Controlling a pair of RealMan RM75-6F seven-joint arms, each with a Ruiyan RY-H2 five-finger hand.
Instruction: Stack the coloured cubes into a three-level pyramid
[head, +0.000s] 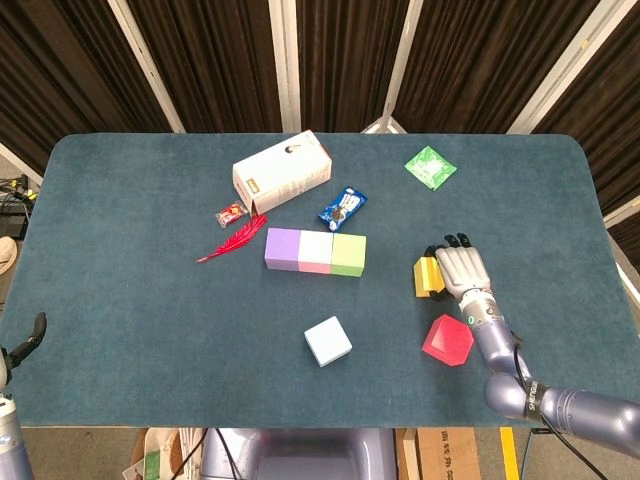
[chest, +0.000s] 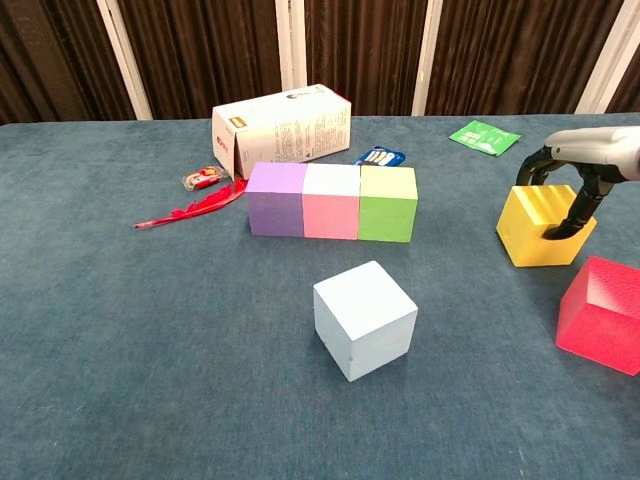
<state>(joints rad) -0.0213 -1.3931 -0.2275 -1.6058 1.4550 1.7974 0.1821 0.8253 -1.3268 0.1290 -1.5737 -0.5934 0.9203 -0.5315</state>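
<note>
The right hand (chest: 578, 180) gripped the matte yellow cube (chest: 540, 226) from the right, its fingers curled down over two opposite sides. Just beside the hand, nearer the robot, lay one red cube (chest: 602, 313). Farther to its left stood three smooth cubes in a touching row, purple (chest: 276, 199), pink (chest: 331, 201), green (chest: 388, 204), and one pale blue cube (chest: 364, 319). The table (chest: 140, 330) was covered with teal felt. The left hand (head: 24, 339) showed only at the edge; it was open.

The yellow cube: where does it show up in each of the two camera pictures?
Head view: the yellow cube sits right of centre, partly under the right robot hand.
Chest view: the yellow cube is at the right edge, with the right robot hand over its top.
Shared landmark: the red cube lies just nearer the robot in both views.
</note>
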